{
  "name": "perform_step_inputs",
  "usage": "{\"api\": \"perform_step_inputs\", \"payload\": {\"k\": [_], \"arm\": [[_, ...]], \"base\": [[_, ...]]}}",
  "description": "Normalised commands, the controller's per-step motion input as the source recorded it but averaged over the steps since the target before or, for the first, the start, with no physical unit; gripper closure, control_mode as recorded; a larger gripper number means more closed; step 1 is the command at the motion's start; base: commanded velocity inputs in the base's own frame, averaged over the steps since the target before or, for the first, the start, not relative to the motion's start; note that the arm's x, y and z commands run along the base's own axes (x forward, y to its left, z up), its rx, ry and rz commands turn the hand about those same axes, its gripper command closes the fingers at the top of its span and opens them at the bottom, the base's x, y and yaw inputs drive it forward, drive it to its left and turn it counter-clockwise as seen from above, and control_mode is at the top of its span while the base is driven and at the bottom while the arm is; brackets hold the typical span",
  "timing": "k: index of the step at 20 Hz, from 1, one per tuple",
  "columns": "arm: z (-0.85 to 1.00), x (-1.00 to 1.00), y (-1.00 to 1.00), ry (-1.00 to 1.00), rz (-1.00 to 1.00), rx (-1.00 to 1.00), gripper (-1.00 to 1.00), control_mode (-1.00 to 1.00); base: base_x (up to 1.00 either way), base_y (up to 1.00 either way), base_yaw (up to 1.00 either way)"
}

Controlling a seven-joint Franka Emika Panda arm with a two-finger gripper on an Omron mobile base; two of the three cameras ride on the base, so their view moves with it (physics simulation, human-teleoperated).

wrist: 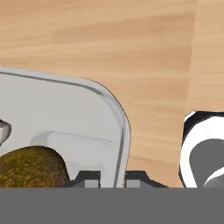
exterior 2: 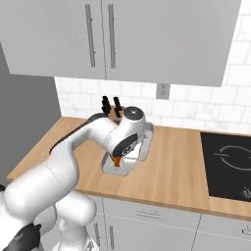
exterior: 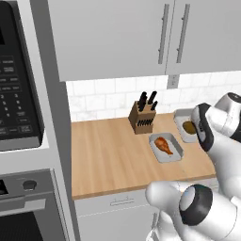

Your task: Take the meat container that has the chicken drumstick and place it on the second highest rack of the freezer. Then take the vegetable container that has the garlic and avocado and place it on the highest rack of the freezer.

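While straddling the vegetable container rim beside the avocado, gripper fingers sit slightly apart; drumstick tray nearby.

Home kitchen, wooden counter, grey wall cabinets, knife block, black cooktop, oven

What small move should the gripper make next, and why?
Probably close. In the hand view the gripper straddles the rim of the vegetable container holding the avocado, one fingertip either side with a gap. Note the drumstick container sits untouched on the counter, though it goes first.
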Motion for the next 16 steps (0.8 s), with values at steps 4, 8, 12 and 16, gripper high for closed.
{"api": "perform_step_inputs", "payload": {"k": [4, 8, 12, 16], "arm": [[0.18, -0.56, 1.0, -0.01, 0.03, -0.08, 1.0, -1.0], [0.41, -0.4, 0.87, -0.01, 0.12, -0.12, 1.0, -1.0], [0.44, -0.28, 0.55, -0.07, 0.07, -0.07, 1.0, -1.0], [0.41, -0.24, 0.3, -0.16, 0.0, -0.04, 1.0, -1.0]], "base": [[0.0, 0.0, 0.0], [0.0, 0.0, 0.0], [0.0, 0.0, 0.0], [0.0, 0.0, 0.0]]}}
